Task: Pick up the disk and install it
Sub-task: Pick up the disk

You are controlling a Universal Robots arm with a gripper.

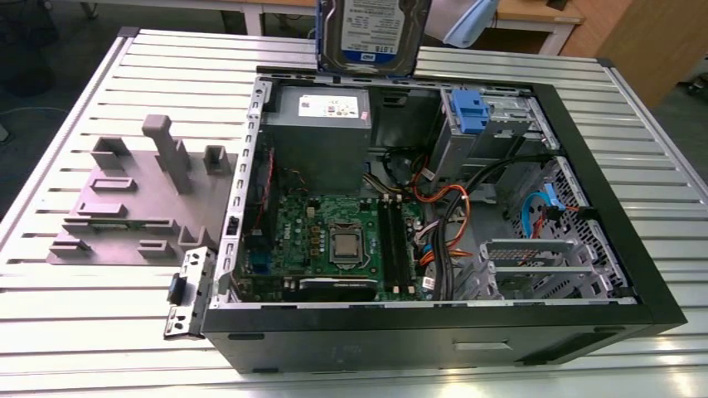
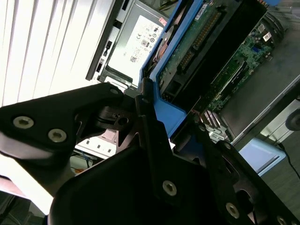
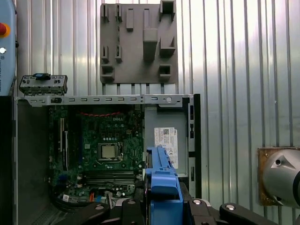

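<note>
Item: disk (image 1: 370,31), a silver drive with a white-and-blue label in a blue carrier frame. It is hanging upright in the air above the power-supply end of the open computer case (image 1: 647,249), clear of the desk (image 1: 99,298).

Holder: gripper (image 2: 171,119), its black fingers (image 2: 151,136) clamping the blue carrier from both sides. The circuit-board face is showing in the second wrist view.

Inside the case: power supply (image 1: 321,124) and motherboard (image 1: 332,236) are lying below, and a blue bracket (image 1: 470,112) is sitting on the metal drive bay.

Beside the case: grey stepped fixture (image 1: 133,195), resting on the desk toward the exterior view's left.
</note>
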